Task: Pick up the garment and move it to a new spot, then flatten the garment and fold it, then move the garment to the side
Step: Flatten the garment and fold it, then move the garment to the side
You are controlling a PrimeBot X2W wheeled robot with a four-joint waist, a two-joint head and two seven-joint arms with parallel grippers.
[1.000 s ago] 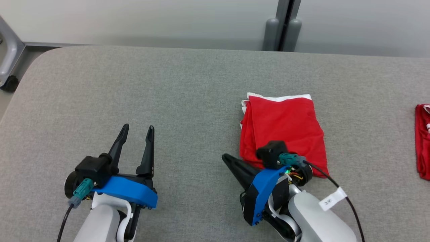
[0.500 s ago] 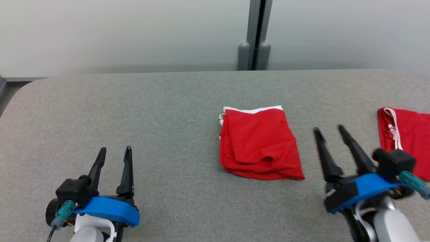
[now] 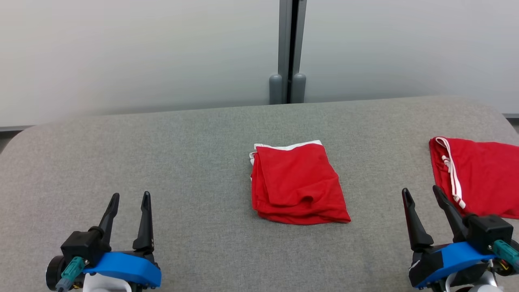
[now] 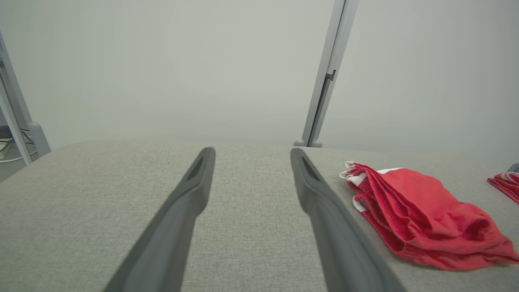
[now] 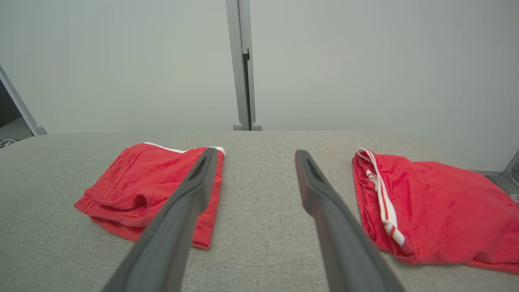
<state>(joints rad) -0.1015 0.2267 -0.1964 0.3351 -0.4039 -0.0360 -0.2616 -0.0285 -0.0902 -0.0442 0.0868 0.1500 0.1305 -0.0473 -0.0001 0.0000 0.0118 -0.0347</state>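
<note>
our left gripper (image 3: 130,195) and right gripper (image 3: 421,190) gape empty; if we pinch one layer, the garment (image 3: 298,184) could unfold.

Head camera looks down at table (image 3: 162,162); low wrist cameras share the folded garment (image 3: 296,186).

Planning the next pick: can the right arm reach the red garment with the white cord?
Probably yes: the right tool, open and empty, hangs just beside the garment, and nothing lies between them.
</note>
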